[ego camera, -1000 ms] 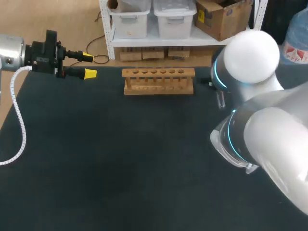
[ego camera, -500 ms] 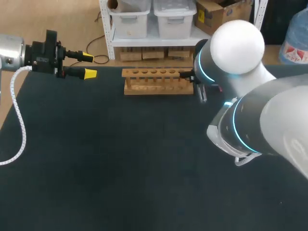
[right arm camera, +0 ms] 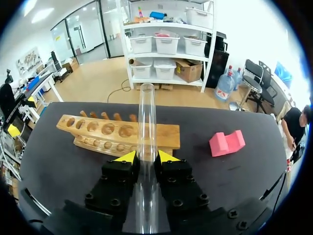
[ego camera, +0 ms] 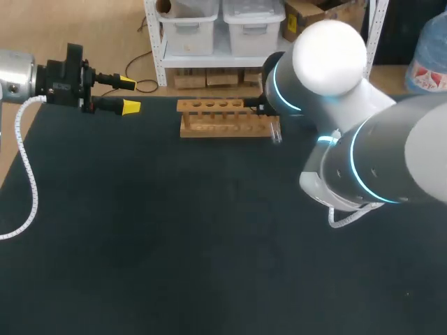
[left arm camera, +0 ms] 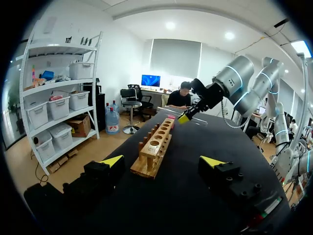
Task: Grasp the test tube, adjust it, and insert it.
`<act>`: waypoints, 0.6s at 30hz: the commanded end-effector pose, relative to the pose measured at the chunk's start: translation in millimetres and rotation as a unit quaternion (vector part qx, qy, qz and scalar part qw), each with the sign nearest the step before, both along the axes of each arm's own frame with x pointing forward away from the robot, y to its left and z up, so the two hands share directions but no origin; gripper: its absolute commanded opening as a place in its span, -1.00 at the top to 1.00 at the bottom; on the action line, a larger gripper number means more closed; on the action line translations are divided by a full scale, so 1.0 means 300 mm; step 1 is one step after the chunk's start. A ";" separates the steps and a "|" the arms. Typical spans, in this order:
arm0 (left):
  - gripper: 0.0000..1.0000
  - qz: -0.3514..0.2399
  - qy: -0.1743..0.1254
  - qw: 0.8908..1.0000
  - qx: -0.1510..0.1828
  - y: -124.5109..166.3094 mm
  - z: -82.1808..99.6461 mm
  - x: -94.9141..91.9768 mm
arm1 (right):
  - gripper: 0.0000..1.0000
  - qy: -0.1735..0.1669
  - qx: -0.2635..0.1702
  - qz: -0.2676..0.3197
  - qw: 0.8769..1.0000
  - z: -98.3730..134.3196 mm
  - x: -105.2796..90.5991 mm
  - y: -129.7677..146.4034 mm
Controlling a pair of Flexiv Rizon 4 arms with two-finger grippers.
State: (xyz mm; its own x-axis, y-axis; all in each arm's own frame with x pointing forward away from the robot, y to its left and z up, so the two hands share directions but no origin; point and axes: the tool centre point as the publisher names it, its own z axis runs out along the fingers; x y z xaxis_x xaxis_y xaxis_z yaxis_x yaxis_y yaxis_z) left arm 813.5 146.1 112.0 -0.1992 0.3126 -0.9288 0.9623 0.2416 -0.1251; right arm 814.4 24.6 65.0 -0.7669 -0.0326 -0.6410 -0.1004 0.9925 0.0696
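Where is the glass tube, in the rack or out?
Out. The right gripper clamps the test tube near the wooden rack; it sits in no hole.

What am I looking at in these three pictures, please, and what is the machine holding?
This is one robot with two arms at a dark table. The head view looks down from above and behind the robot. The two round views come from a camera on each wrist, looking out along that arm's fingers. The left gripper, with yellow tips, is open and holds nothing; it sits near the table's far left edge. The right gripper is shut on a clear test tube, held close to the right end of a wooden rack with a row of holes. The holes that show look empty. A pink block lies on the table beside the rack, seen in the right wrist view.
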 end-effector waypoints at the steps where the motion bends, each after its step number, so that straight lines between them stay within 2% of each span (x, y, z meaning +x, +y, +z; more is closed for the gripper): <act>1: -1.00 0.000 -0.002 1.000 -0.001 0.002 -0.003 -0.001 | 1.00 0.018 0.001 -0.002 1.000 -0.006 0.016 0.026; 18: -1.00 0.000 -0.002 1.000 -0.001 0.002 -0.003 -0.001 | 1.00 0.037 0.004 0.001 0.999 -0.039 0.014 0.054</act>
